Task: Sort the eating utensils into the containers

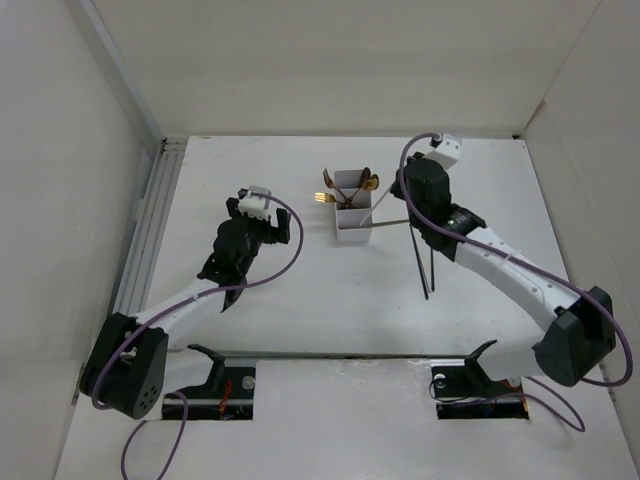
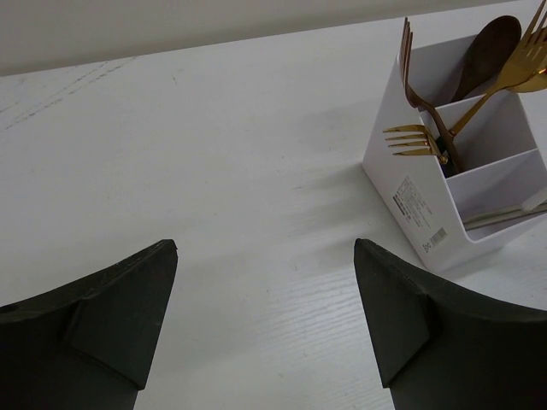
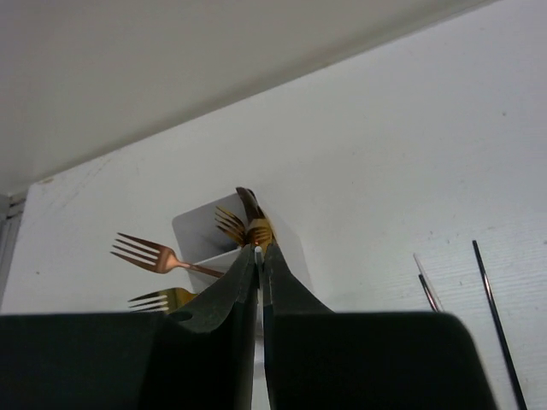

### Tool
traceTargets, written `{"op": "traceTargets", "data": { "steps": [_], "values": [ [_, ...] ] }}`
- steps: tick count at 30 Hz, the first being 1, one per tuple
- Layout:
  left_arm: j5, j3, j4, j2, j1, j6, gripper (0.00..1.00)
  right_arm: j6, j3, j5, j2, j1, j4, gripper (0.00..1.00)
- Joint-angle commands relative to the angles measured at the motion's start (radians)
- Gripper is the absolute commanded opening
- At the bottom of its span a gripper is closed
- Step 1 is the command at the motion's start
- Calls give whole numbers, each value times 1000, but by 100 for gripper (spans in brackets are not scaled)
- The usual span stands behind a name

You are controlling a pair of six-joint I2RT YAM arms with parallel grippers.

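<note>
Top external view shows a small white plastic box with three parts in a row (image 1: 352, 238) standing in the middle of the white table (image 1: 300, 310). Gold forks with thin dark handles (image 2: 412, 138) and a brown spoon (image 2: 489, 49) stick up out of the two far parts of the box. One fork pokes out over the side.

A thin silvery chopstick (image 1: 392, 222) leans out of the near part of the box, toward the right arm. The right gripper (image 3: 259, 250) is just beside the box. Its two fingers are pressed together, and a thin pale line shows between them, so it looks like it is pinching the silvery chopstick.

Two long dark chopsticks (image 1: 421, 255) lie on the table, close to each other, under the right arm.

The left gripper (image 2: 265, 256) is spread wide over bare table, left of the box, with nothing in it.
</note>
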Motion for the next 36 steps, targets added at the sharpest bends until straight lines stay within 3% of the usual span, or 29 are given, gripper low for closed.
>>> {"op": "traceTargets", "data": {
  "steps": [1,14,21,28,36],
  "values": [
    [11,-11,39,-36,5,-5,82,43,-5,20,71,8,14,0],
    [2,-20,30,-55,5,-5,82,34,8,2,181,8,69,1],
    [2,-20,30,-55,5,-5,82,43,-3,-40,191,8,60,39],
    [2,-20,30,-55,5,-5,82,43,-3,-21,152,-22,42,46],
    [2,-20,30,-55,5,-5,82,102,46,65,119,-32,-147,51]
  ]
}}
